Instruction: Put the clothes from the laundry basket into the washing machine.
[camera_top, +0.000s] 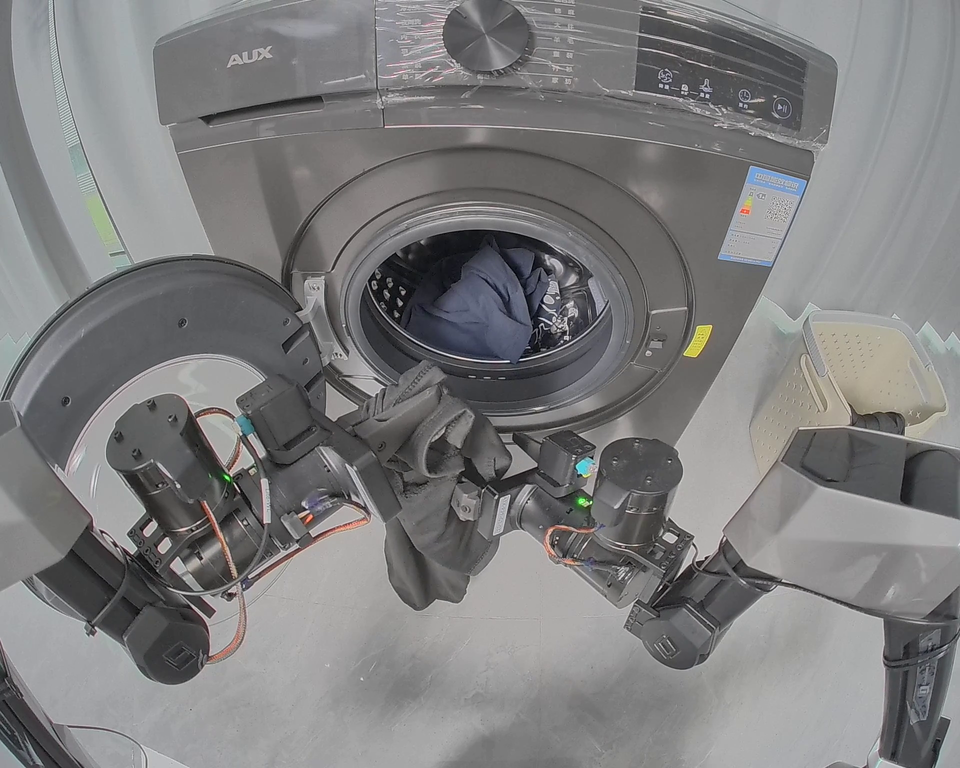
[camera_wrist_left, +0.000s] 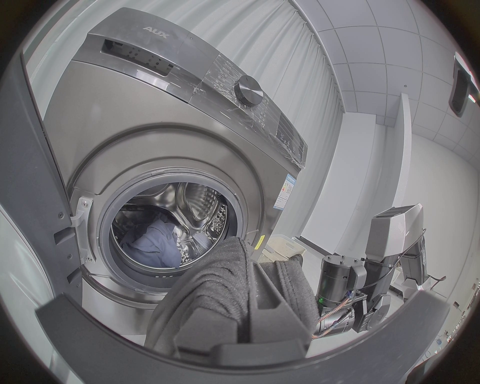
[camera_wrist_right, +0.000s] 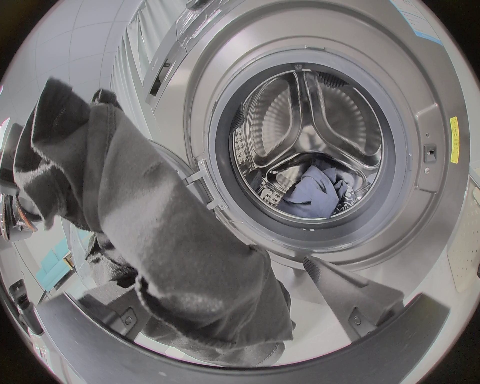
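Note:
The washing machine (camera_top: 640, 200) stands with its door (camera_top: 150, 320) swung open to the left. Dark blue clothes (camera_top: 480, 300) lie inside the drum (camera_wrist_right: 310, 150). A dark grey garment (camera_top: 435, 480) hangs in front of the machine, just below the opening. My left gripper (camera_top: 395, 450) is shut on its upper part; in the left wrist view the cloth (camera_wrist_left: 220, 285) bunches between the fingers (camera_wrist_left: 272, 310). My right gripper (camera_top: 468, 500) sits against the garment's right side and is open. The cloth (camera_wrist_right: 165, 240) drapes over one finger, while the other finger (camera_wrist_right: 350, 295) is bare.
A cream laundry basket (camera_top: 860, 380) stands on the floor to the right of the machine, partly behind my right arm. The open door takes up the space on the left. Bare pale floor lies below the hanging garment.

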